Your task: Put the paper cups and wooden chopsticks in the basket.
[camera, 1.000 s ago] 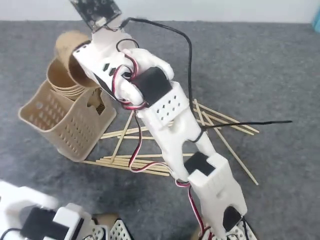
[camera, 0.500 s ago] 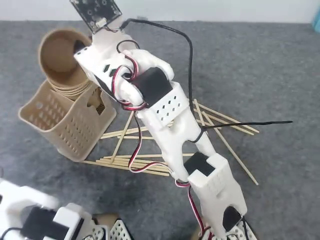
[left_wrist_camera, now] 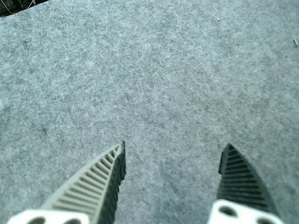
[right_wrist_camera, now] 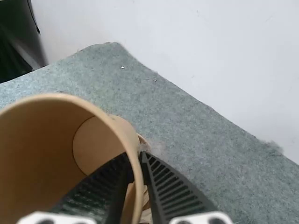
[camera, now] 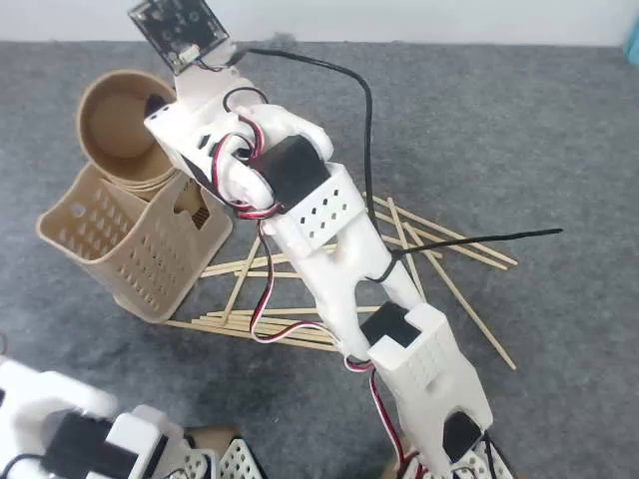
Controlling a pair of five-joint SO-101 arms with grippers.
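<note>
The right gripper (right_wrist_camera: 135, 164) is pinching the paper cup (right_wrist_camera: 46, 149) at its rim, one jaw inside and one outside. Near the jaws sits the basket (camera: 140, 249), and the wooden chopsticks (camera: 444, 239) are lying farther off. The left gripper (left_wrist_camera: 172, 154) is holding its jaws apart above grey mat (left_wrist_camera: 154, 70).

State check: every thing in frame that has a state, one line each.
Brown paper cup: gripped by its wall, mouth up, over the basket.
Right gripper: fingers shut on the cup wall.
Left gripper: fingers open, nothing held, over the grey mat.
Nested paper cups: stacked in the basket.
Beige perforated plastic basket: standing, holding the stack.
Wooden chopsticks: scattered on the mat, outside the basket.
</note>
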